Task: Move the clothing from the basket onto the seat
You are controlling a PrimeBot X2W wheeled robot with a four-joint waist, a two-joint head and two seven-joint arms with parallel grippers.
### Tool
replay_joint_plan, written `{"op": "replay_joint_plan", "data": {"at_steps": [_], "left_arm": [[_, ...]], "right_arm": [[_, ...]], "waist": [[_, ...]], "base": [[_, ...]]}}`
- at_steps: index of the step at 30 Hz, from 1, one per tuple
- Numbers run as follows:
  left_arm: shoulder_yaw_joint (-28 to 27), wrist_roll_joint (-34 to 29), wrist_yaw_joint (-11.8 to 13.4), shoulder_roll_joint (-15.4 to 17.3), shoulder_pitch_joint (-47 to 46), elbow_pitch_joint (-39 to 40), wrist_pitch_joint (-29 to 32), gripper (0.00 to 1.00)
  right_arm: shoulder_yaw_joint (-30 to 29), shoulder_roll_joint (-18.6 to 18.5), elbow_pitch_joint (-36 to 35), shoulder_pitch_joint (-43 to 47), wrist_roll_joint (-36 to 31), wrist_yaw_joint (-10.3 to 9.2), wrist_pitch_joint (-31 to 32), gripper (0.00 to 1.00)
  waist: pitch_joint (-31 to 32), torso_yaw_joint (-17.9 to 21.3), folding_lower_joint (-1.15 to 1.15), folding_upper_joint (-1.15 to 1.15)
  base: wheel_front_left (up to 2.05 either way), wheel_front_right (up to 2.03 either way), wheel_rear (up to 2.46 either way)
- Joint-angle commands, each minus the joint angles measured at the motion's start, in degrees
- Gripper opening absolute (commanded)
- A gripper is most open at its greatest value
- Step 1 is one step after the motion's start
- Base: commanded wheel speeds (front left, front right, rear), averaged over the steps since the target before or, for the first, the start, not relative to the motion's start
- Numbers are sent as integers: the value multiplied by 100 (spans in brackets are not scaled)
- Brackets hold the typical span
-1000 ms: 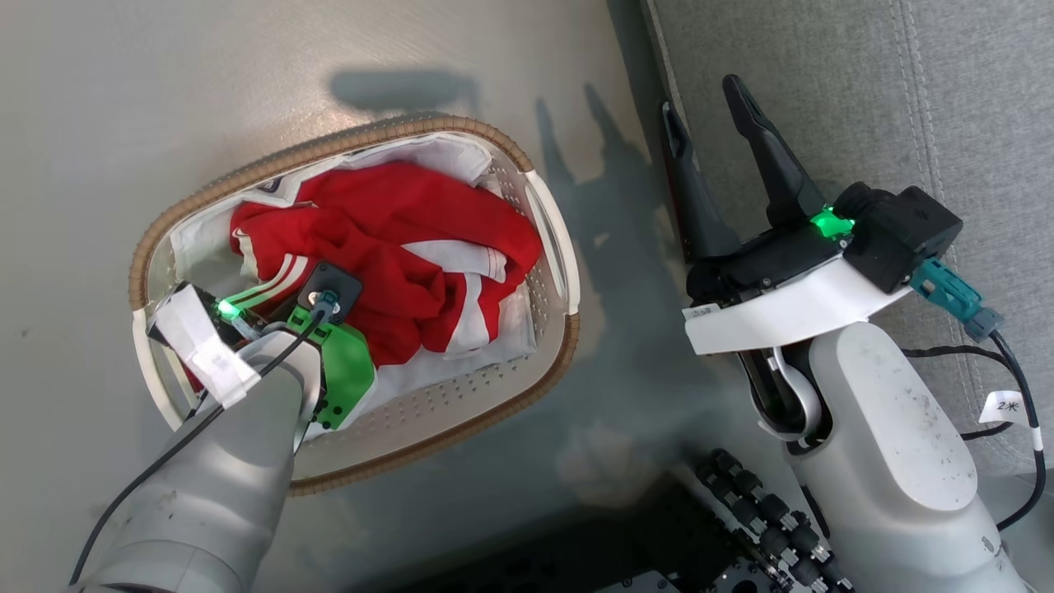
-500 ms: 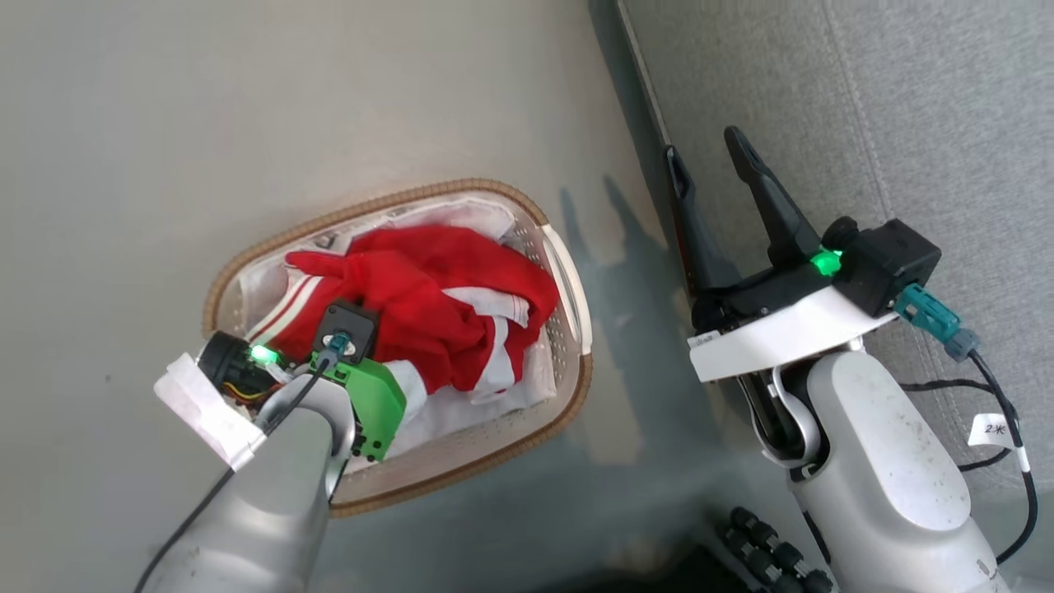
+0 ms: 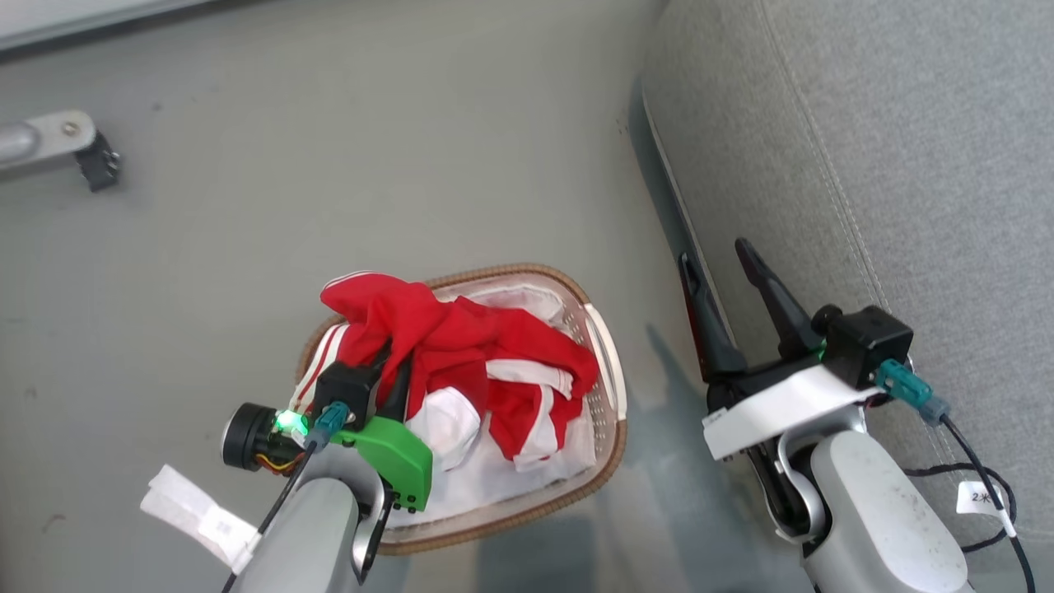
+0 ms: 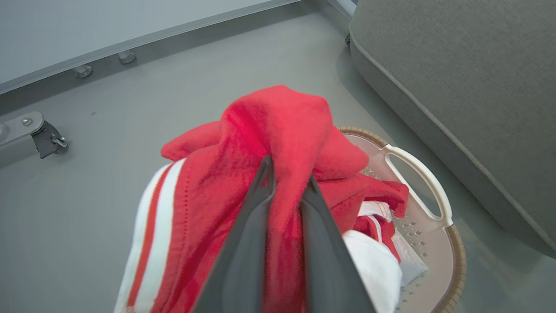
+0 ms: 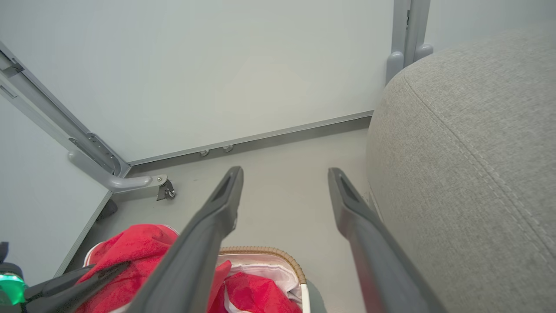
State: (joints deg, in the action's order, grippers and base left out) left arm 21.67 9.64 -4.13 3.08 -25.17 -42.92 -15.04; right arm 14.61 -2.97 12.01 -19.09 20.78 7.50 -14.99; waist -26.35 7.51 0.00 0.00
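Observation:
The white basket [image 3: 611,387] with a brown rim stands on the grey floor just left of the seat [image 3: 906,165]. Red clothing [image 3: 461,338] with white stripes lies heaped in it. My left gripper [image 3: 391,375] is shut on a fold of the clothing [image 4: 278,121], which is pinched between the two dark fingers [image 4: 243,243] and bunched above the basket's handle [image 4: 417,165]. The rest of the garment hangs into the basket. My right gripper [image 3: 713,254] stands open and holds nothing, hovering at the seat's front edge [image 5: 478,152] to the right of the basket [image 5: 260,251].
A white sheet [image 3: 510,482] lines the basket. A metal frame leg with a caster [image 3: 82,156] stands on the floor at the far left, by a pale wall panel and baseboard [image 5: 260,139]. Cables [image 3: 980,478] trail from my right wrist over the seat.
The head camera has moved, so the whole picture has shifted. My left gripper has risen with a fold of red clothing, pulling it above the basket rim. The right gripper stays open.

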Motion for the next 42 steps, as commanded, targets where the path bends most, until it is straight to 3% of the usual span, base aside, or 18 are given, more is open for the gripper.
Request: {"op": "replay_joint_plan", "data": {"at_steps": [1,12,22,36,42], "left_arm": [[-56,21,-46,-4,212,196,-21,0],[-290,281,-235,-15,792,1671,-21,0],[-94,657,-323,-15,809,2598,-21,0],[578,939,-344,-14,807,2923,-21,0],[883,1016,-346,-14,770,2879,-21,0]], "right_arm": [[-2,-49,51,146,-43,-2,-29,100],[232,-80,295,617,-94,-2,-28,100],[800,-241,555,875,-151,-2,-29,100],[1964,-562,489,-59,-623,-2,-28,100],[2223,-513,757,-457,-664,-3,-28,100]], "waist": [[671,-380,0,0],[1436,-526,0,0],[1915,-526,0,0],[2051,-705,0,0],[2106,-903,0,0]], "base": [[0,0,0],[0,0,0],[0,0,0],[0,0,0],[0,0,0]]}}
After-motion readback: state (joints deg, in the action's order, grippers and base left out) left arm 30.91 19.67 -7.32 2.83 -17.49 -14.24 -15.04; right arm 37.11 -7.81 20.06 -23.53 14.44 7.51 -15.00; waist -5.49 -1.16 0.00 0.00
